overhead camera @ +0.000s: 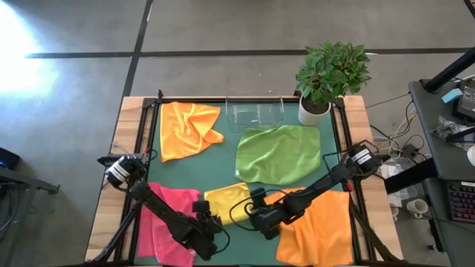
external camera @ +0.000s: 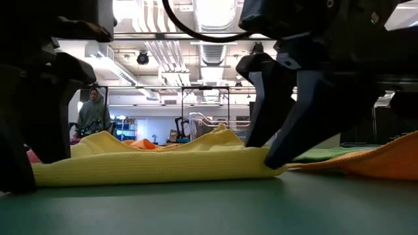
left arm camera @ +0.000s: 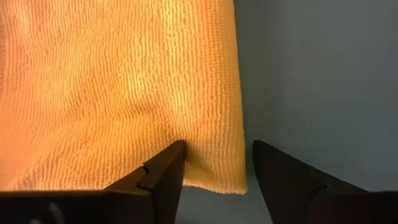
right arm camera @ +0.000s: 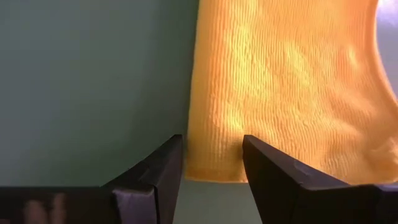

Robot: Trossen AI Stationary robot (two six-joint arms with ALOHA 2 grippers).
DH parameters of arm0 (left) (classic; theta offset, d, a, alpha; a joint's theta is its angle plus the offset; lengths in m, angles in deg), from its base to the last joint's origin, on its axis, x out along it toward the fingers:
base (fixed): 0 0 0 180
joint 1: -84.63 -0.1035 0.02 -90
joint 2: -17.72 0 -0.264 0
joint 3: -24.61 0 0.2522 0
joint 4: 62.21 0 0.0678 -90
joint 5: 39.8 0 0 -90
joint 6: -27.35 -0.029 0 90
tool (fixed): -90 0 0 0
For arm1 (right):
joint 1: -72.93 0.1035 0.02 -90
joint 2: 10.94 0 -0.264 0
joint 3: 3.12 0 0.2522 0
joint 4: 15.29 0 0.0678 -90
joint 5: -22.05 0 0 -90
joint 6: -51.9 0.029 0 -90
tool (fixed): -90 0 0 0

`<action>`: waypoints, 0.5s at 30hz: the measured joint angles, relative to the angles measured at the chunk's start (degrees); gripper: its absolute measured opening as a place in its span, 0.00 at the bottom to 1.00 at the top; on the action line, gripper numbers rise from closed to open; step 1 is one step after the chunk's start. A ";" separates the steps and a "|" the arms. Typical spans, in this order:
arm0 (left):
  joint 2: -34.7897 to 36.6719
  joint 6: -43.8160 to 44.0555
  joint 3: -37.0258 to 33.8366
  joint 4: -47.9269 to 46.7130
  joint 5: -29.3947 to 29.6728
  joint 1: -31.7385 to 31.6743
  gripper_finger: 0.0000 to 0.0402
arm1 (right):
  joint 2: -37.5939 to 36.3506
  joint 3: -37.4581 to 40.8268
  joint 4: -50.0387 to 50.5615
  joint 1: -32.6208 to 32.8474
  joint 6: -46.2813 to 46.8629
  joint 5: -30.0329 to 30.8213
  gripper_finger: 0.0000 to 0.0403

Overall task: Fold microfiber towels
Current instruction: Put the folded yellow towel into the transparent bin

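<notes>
Yellow cloth is what both claws work on: the yellow towel (overhead camera: pixel 226 196) lies low in the centre of the high view, on the green table mat (overhead camera: pixel 230 144), between the pink towel (overhead camera: pixel 159 222) at the lower left and an orange towel (overhead camera: pixel 320 226) at the lower right. The left gripper (overhead camera: pixel 210 225) sits at the yellow towel's lower left corner; in its wrist view one dark finger (left arm camera: pixel 163 171) presses on the cloth (left arm camera: pixel 118 93) and the other stands on bare mat beside the hem, so the corner lies between spread fingers that have not clenched it. The right gripper (overhead camera: pixel 261 217) is at the lower right corner of the same towel; its wrist view shows the towel's edge (right arm camera: pixel 280 87) lying in the gap between its parted fingers (right arm camera: pixel 158 171), again straddled and not pinched. In the low view the yellow towel (external camera: pixel 150 163) is a flat fold on the mat, with dark fingers planted at each end.

A second orange towel (overhead camera: pixel 189 127) lies crumpled at the upper left of the mat, and the lime green towel (overhead camera: pixel 278 153) is spread at centre right. Above them, at the mat's far edge, stand a clear container (overhead camera: pixel 254 113) and a potted plant (overhead camera: pixel 330 74). A person (external camera: pixel 93 114) stands far back in the room in the low view.
</notes>
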 joint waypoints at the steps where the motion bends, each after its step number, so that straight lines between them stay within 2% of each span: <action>1: 0.02 0.00 -0.19 0.02 -0.12 -0.07 0.40 | 0.31 -0.01 -0.02 -0.14 0.22 -0.02 0.40; 9: -0.02 -0.63 -0.51 -1.02 1.62 -0.40 0.15 | 2.56 -1.00 -0.99 -0.42 0.40 -1.44 0.37; 13: -0.05 -0.66 -0.65 -1.12 2.14 -0.42 0.03 | 3.70 -2.43 0.03 -0.39 0.26 -1.85 0.26; 15: -0.05 -0.66 -0.66 -1.09 2.25 -0.42 0.02 | 3.91 -3.08 0.97 -0.39 0.29 -2.12 0.17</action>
